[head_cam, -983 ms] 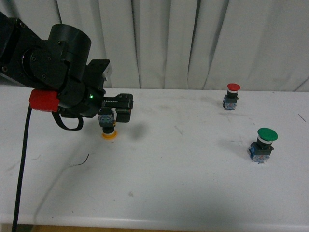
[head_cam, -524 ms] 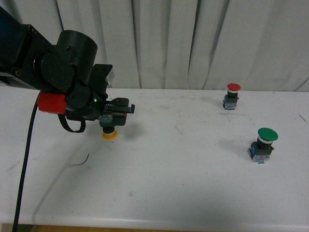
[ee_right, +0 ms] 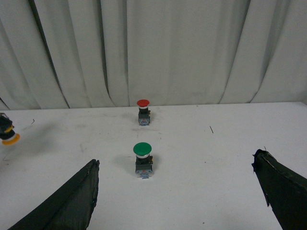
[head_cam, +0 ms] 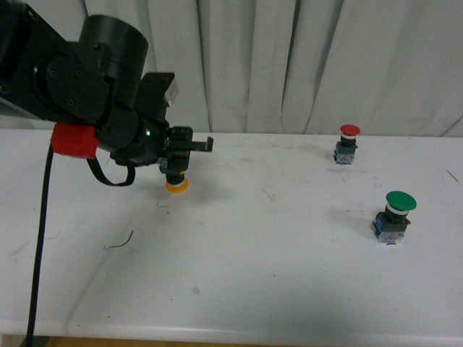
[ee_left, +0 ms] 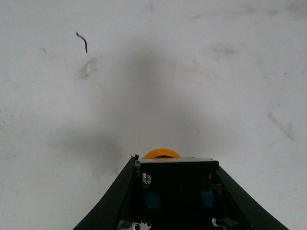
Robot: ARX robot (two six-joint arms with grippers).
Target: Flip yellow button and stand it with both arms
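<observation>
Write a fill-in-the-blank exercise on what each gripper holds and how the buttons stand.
1. The left gripper is shut on the yellow button, whose cap points ____.
2. The right gripper is open and holds ____.
3. In the front view, the red button stands ____ from the robot than the green button.
Missing words: down; nothing; farther.

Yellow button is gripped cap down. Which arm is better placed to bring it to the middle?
Left. The left fingers are shut on the yellow button, apparently held above the table. The right fingers are open and empty, facing the green button.
</observation>
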